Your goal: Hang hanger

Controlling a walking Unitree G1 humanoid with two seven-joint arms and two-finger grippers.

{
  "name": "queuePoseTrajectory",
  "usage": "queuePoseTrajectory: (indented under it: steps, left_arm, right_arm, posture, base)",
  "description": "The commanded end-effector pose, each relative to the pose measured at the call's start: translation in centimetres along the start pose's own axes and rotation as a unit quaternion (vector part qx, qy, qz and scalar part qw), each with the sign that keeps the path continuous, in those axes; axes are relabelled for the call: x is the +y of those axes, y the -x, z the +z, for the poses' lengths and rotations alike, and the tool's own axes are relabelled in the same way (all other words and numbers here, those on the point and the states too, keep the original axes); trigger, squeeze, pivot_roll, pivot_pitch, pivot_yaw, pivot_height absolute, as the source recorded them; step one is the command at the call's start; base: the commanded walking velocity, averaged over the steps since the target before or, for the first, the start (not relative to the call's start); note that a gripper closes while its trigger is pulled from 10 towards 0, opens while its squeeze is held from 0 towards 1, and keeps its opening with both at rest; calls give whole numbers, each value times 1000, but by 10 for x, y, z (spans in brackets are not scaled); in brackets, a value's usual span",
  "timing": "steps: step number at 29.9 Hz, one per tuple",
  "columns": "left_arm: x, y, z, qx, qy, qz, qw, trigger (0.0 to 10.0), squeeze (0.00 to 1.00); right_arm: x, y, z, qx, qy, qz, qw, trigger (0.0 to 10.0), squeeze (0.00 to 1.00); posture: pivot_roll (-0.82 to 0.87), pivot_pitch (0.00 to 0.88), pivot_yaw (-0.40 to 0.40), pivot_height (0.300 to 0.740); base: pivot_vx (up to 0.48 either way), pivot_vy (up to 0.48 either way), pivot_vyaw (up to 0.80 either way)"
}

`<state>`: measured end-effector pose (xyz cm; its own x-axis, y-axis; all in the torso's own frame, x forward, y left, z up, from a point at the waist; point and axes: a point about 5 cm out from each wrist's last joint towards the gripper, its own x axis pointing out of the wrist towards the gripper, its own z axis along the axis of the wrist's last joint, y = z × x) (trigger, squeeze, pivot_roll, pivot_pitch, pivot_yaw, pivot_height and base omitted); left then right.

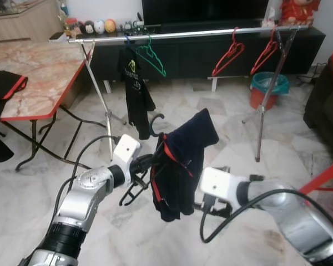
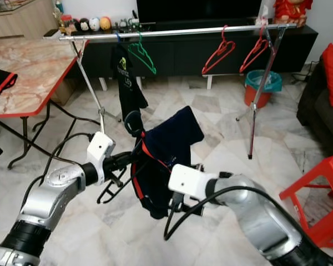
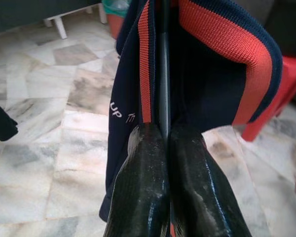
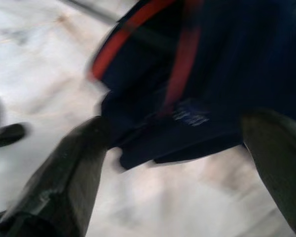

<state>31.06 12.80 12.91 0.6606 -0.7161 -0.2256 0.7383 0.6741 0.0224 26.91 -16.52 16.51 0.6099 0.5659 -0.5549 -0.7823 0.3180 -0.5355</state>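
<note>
A black hanger [image 1: 155, 123] carries a navy garment [image 1: 183, 160] with red trim, held at mid-height in front of me. My left gripper [image 3: 166, 132] is shut on the hanger's thin bar [image 3: 164, 74] at the collar, and reaches it from the left [image 1: 150, 163]. My right gripper [image 4: 177, 126] is open, its fingers [image 4: 64, 182] spread wide at the garment's lower hem, low on the right [image 1: 206, 209]. The silver clothes rail [image 1: 200, 33] stands farther back across the room. The right wrist view is blurred.
On the rail hang a black shirt [image 1: 134, 88], a green hanger [image 1: 152, 58] and two red hangers [image 1: 228, 55]. A marble-top folding table [image 1: 33, 72] is on the left. A red bin with a teal liner [image 1: 269, 83], a dark sofa [image 1: 322, 105] and a red stool [image 1: 327, 183] are on the right.
</note>
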Motion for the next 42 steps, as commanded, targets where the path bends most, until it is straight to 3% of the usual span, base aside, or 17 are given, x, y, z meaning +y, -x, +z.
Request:
queuePoseTrajectory:
  steps: [1,4,7,15,20,34,42]
  left_arm:
    - [1,3,7,-9,-27,-11,1000,10000,0]
    - [2,8,3,4,-39,-26,999,10000,0]
    - [0,12,0,14,-45,-50,998,10000,0]
    - [-14,21,0,33,-51,-146,987,10000,0]
    - [-16,22,3,35,-60,-165,984,10000,0]
    - [-26,27,10,57,-89,-247,963,10000,0]
    - [-28,25,17,56,-109,-258,958,10000,0]
  right_arm:
    - [-10,9,1,-21,3,-18,1000,10000,0]
    - [-28,22,-4,-25,13,-44,999,10000,0]
    - [-32,27,-3,-49,4,-32,998,10000,0]
    - [-20,24,-19,-77,-3,58,995,10000,0]
    - [-12,25,-19,-104,-11,112,988,10000,0]
    - [-29,21,-14,-131,49,113,984,10000,0]
    - [-17,18,-15,-140,41,186,972,10000,0]
  posture:
    - [-113,1,60,740]
    - [-117,0,59,740]
    - [-118,0,58,740]
    - [-111,0,53,740]
    - [-107,0,50,740]
    - [-101,0,27,740]
    - [-93,0,15,740]
  base:
    - [0,0,0]
    - [0,0,0]
    - [0,0,0]
    - [0,0,0]
    - [0,0,0]
    - [0,0,0]
    - [0,0,0]
